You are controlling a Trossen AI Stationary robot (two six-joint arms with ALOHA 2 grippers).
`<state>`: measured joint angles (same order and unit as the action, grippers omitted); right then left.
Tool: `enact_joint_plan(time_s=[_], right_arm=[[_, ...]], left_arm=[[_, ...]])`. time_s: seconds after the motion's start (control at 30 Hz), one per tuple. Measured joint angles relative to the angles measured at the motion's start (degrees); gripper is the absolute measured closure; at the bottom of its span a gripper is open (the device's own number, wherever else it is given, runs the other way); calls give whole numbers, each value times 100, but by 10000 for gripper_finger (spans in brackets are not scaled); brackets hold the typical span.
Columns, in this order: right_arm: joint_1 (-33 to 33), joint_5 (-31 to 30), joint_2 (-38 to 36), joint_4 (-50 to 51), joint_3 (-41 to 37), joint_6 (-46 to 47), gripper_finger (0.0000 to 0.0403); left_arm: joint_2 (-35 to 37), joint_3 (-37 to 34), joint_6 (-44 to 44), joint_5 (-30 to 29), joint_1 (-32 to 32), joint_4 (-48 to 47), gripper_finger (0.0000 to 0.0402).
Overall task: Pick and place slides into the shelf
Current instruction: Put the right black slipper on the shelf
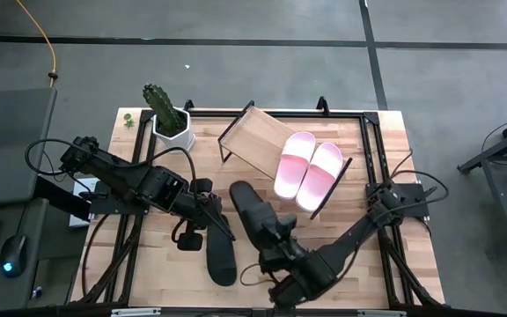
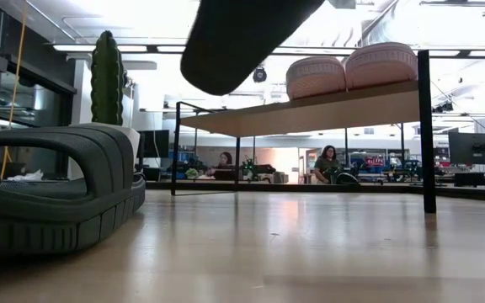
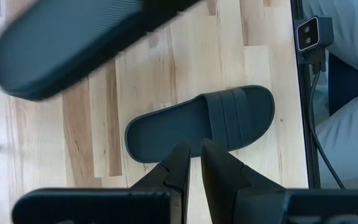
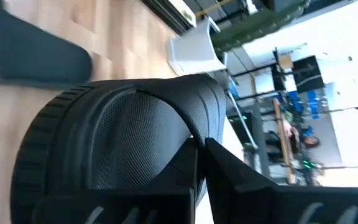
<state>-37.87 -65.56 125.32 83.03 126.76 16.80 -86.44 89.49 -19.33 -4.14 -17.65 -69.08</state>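
Two pink slides [image 1: 309, 172] lie side by side on the slanted wooden shelf [image 1: 255, 137], toward its right end. One black slide [image 1: 221, 255] lies flat on its sole on the table near the front edge. My left gripper [image 3: 194, 155] hovers above it, shut and holding nothing. My right gripper [image 1: 275, 233] is shut on the second black slide [image 1: 252, 210], which is lifted over the table's middle. In the low view its sole [image 2: 238, 34] shows high above the tabletop. My right gripper holds the lifted black slide by its wide strap [image 4: 166, 118], at the strap's edge. The fingers [image 4: 229, 168] come from the table's near right side, slanting slightly down. The slide is clear of the table and tilted, its free end toward the shelf.
A cactus in a white pot [image 1: 170, 119] stands at the table's far left, beside the shelf's left end. The left half of the shelf board is bare. People sit in the room far behind the table [image 2: 327, 164].
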Motion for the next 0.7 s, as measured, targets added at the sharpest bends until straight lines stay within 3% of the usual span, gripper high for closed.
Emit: enact_joint_plan(time_s=[0.4, 0.7], right_arm=[[759, -542, 0, 559, 2, 107, 403], [1347, -626, 0, 702, 2, 108, 403]], left_arm=[[-2, 0, 0, 2, 0, -117, 371], [71, 0, 288, 2, -2, -158, 371]])
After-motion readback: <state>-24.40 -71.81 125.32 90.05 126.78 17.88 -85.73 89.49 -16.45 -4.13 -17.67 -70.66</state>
